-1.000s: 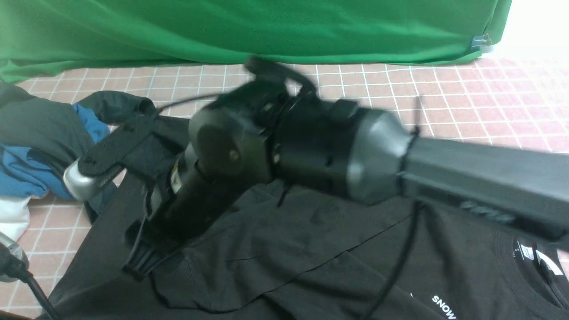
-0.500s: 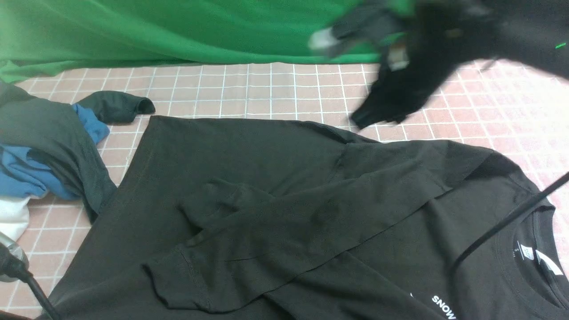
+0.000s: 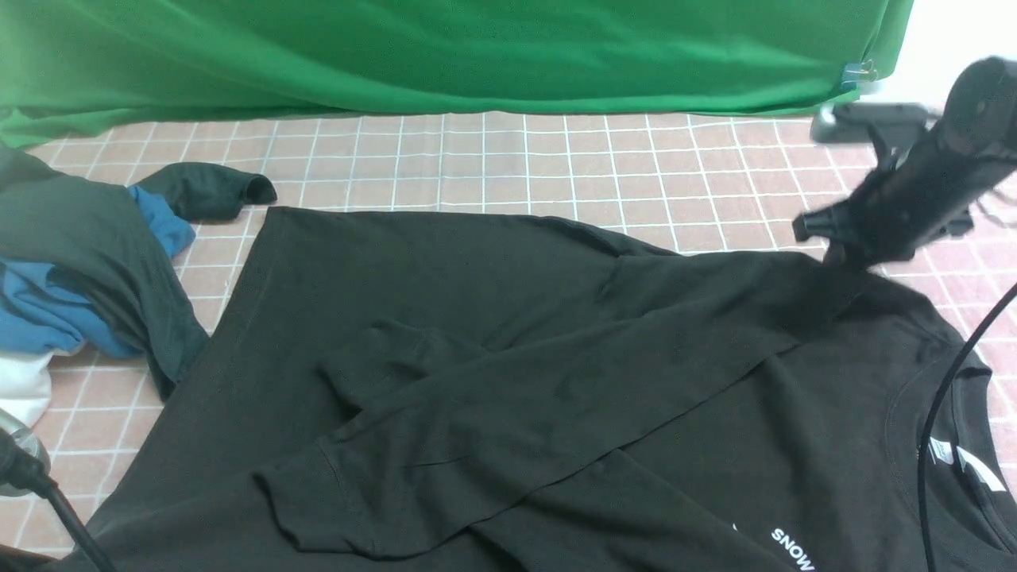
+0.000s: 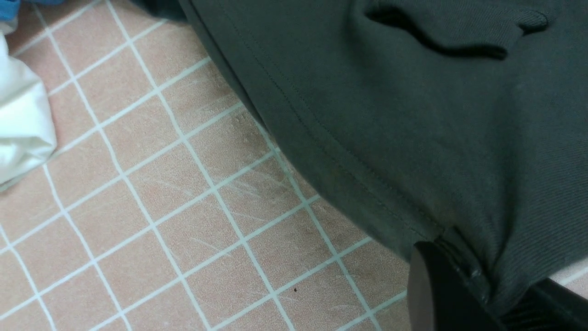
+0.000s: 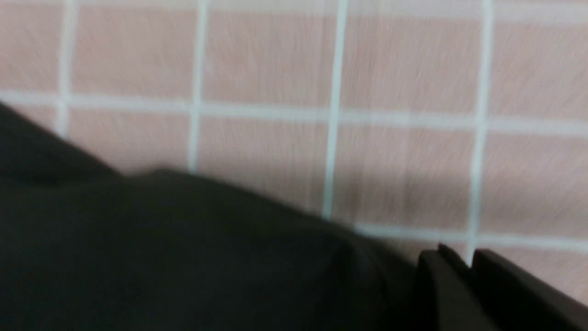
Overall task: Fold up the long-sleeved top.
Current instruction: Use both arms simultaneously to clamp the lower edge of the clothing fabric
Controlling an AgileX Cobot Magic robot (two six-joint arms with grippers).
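Desk (image 3: 477, 159), pink check surface. Long-sleeved top (image 3: 445, 270) lies flat on it between the two hands, sleeves (image 3: 556, 381) crossed over the body. Left hand (image 4: 489, 294) clamped on the hem corner. Right hand (image 3: 833, 253) at the shoulder edge, fingers nearly together; cloth caught between them, cannot tell. Step looks like the body fold. Next move calls for a release and regrip by the right hand.
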